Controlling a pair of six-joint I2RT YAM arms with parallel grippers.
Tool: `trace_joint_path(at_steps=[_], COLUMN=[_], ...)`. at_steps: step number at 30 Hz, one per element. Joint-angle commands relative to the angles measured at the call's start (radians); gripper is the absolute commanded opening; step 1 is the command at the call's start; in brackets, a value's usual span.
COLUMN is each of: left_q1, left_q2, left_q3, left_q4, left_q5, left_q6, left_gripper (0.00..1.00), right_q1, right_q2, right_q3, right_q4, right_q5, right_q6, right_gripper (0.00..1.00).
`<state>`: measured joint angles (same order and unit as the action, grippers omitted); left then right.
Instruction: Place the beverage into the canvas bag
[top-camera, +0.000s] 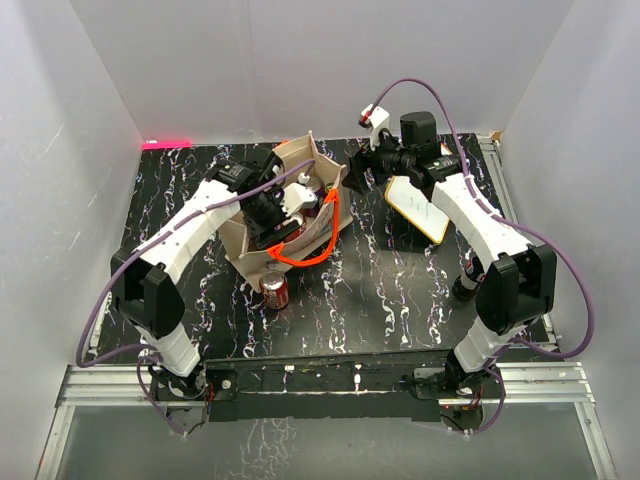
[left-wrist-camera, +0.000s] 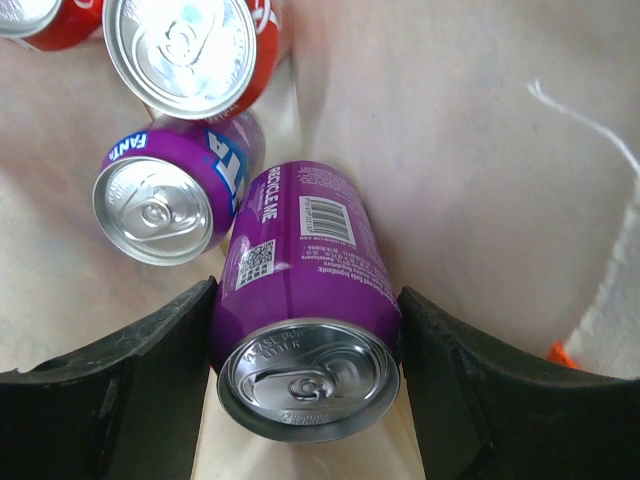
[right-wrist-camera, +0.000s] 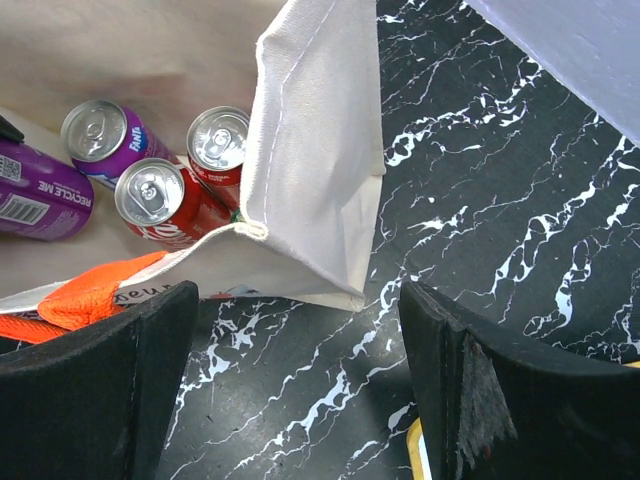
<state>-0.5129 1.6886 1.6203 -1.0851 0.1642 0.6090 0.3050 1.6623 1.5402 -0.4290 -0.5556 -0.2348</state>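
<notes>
The beige canvas bag (top-camera: 244, 238) with orange handles (top-camera: 322, 238) stands open at the table's middle left. My left gripper (top-camera: 272, 218) reaches down into it and is shut on a purple soda can (left-wrist-camera: 300, 250), its fingers (left-wrist-camera: 150, 370) pressed on both sides of the can inside the bag (left-wrist-camera: 470, 150). Below it stand another purple Fanta can (left-wrist-camera: 170, 190) and red cola cans (left-wrist-camera: 190, 50). My right gripper (top-camera: 368, 165) is open and empty (right-wrist-camera: 295, 380), high over the table beside the bag's corner (right-wrist-camera: 320, 150). The right wrist view also shows the held can (right-wrist-camera: 40, 190).
One red can (top-camera: 274, 290) stands on the table in front of the bag. A yellow-rimmed white board (top-camera: 418, 208) lies under the right arm. A dark bottle (top-camera: 467, 282) stands by the right arm's elbow. White walls enclose the black marbled table (top-camera: 380, 290).
</notes>
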Motion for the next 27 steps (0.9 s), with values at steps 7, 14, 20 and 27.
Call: trace_joint_path(at_steps=[7,14,20,27], left_q1=[0.017,0.017,0.017,0.017], left_q2=[0.041,0.063,0.099,0.129], left_q3=[0.008,-0.021,-0.029,-0.043], left_q4=[0.101,0.141,0.199,0.267], left_q5=[0.042,0.071,0.060,0.042], left_q6=[-0.057,-0.076,-0.086,-0.102], left_gripper=[0.00,0.00,0.00,0.00], right_q1=[-0.012,-0.013,-0.012,-0.011], right_q2=[-0.044,-0.034,-0.027,-0.016], right_q3=[0.023,0.026,0.039,0.077], right_q4=[0.039,0.039,0.025,-0.027], right_q5=[0.055,0.067,0.091,0.120], right_q6=[0.019,0.032,0.038,0.046], right_gripper=[0.84,0.83,0.83,0.83])
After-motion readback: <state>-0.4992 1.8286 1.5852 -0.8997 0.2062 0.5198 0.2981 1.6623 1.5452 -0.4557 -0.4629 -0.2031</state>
